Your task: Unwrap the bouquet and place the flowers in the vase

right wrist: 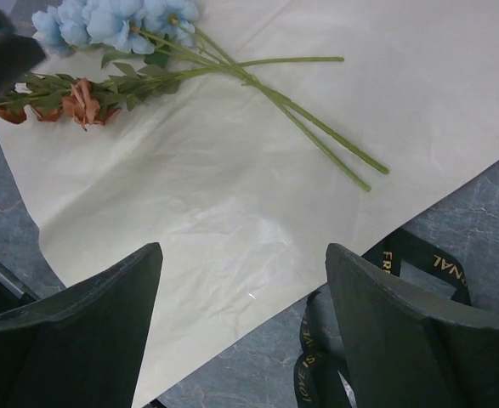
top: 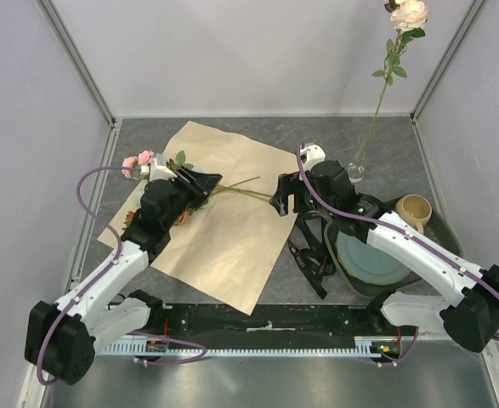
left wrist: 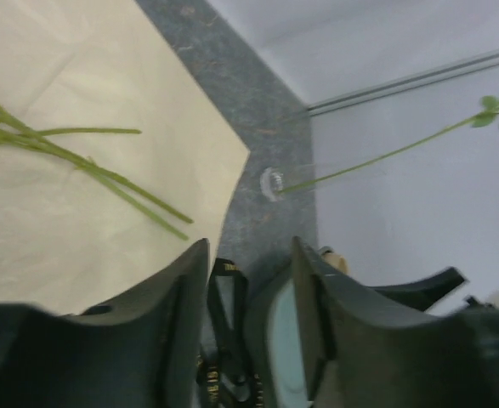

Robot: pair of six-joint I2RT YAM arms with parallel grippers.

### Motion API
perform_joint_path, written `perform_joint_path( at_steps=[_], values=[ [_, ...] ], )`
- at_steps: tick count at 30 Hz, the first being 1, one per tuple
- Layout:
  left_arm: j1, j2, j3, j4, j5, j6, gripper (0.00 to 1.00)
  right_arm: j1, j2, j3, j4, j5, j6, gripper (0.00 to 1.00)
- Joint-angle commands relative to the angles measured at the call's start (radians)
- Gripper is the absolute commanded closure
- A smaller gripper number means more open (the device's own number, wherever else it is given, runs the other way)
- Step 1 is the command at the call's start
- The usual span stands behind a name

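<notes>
- Left wrist view: the left gripper (left wrist: 249, 327) is standing partly open, holding nothing and hovering over the paper (left wrist: 62, 221) beside the flowers (left wrist: 83, 161).
- The right gripper (right wrist: 245, 331) is gaping wide and empty above the paper's edge and the ribbon (right wrist: 419, 272).
- The flowers are lying loose on the flat paper, so the unwrapping looks done.
- One white rose (top: 411, 14) is already standing in the vase (top: 355, 172); the others are waiting.
</notes>
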Motion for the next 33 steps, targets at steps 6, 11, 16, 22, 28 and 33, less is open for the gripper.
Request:
perform_joint_path(
  at_steps=[6, 11, 16, 22, 28, 33],
  values=[
    [0.052, 0.328, 0.051, 0.089, 0.047, -0.11, 0.32, 0.006, -0.031, 0.021, 0.018, -0.019, -0.01, 0.15],
    [0.069, 0.526, 0.111, 0.162, 0.072, -0.225, 0.42, 0.004, -0.098, -0.048, 0.018, 0.007, -0.03, 0.15],
    [0.067, 0.695, 0.131, 0.227, 0.052, -0.389, 0.43, 0.006, -0.152, -0.094, 0.017, -0.002, -0.04, 0.15],
    [0.066, 0.78, 0.16, 0.238, -0.05, -0.455, 0.45, 0.006, -0.195, -0.131, 0.017, -0.011, -0.05, 0.15],
    [0.066, 0.81, 0.195, 0.231, -0.112, -0.455, 0.47, 0.006, -0.224, -0.155, 0.008, -0.007, -0.071, 0.14],
    [0.066, 0.844, 0.202, 0.228, -0.128, -0.487, 0.55, 0.004, -0.233, -0.158, 0.003, 0.01, -0.089, 0.14]
  ],
)
